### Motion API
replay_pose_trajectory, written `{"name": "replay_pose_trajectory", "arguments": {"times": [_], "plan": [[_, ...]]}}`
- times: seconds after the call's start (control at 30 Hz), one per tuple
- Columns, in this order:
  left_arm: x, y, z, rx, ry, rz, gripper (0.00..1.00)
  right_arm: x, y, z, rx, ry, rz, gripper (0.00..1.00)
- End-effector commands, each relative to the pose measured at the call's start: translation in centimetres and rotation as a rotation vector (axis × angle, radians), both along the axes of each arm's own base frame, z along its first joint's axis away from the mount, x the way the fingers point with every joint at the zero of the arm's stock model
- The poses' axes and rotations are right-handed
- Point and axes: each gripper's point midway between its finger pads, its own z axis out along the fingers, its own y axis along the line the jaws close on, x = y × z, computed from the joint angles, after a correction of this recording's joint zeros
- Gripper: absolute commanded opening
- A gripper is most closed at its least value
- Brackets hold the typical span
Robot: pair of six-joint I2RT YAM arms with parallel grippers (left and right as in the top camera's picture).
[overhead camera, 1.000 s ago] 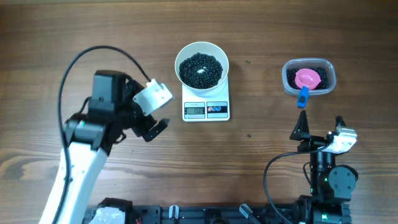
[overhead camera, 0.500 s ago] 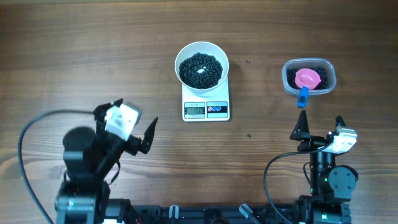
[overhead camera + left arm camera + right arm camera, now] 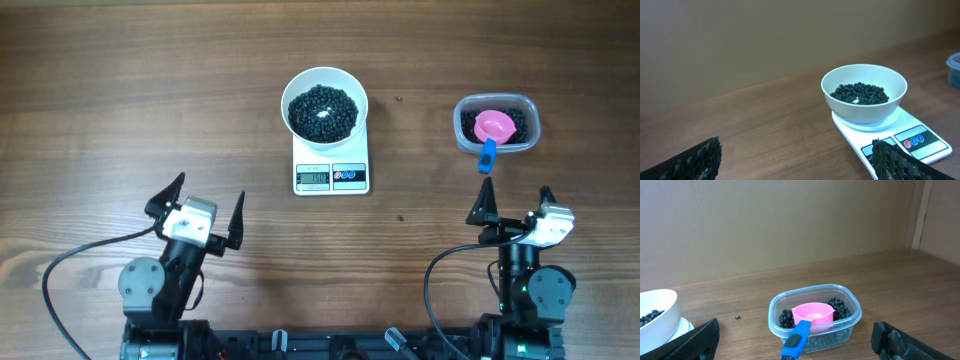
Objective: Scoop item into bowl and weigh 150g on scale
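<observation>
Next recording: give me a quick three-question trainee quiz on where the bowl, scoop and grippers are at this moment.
1. True or false: the bowl, with black beans in it, sits on the scale.
2. Where does the pink scoop lie? A: in the bowl. B: in the clear tub. C: on the scale.
3. Fill in: the left gripper and the right gripper both stand ____, holding nothing.
Key: 1 true; 2 B; 3 open.
</observation>
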Motion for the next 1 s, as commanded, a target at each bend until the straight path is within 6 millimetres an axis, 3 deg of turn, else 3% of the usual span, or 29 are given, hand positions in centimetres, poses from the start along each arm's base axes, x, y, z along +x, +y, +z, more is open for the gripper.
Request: {"name": "replay_pose_trajectory", "arguments": {"times": [0.0, 0.5, 0.9, 0.97], "plan": [[0.1, 0.9, -0.4, -0.035, -0.025, 0.054, 1.00, -0.1, -0.1, 0.3, -0.020, -0.015, -0.006, 1.00], [-0.3, 1.9, -1.0, -0.038, -0.099, 0.111, 1.00, -0.1, -0.1, 0.3, -0.020, -0.015, -0.006, 1.00], [0.0, 2.0, -3.2, -0.076, -0.071, 0.117, 1.00, -0.1, -0.1, 0.3, -0.020, -0.015, -0.006, 1.00], [0.0, 2.5, -3.8, -0.161, -0.030, 0.155, 1.00, -0.1, -0.1, 0.3, -0.020, -0.015, -0.006, 0.99]]}}
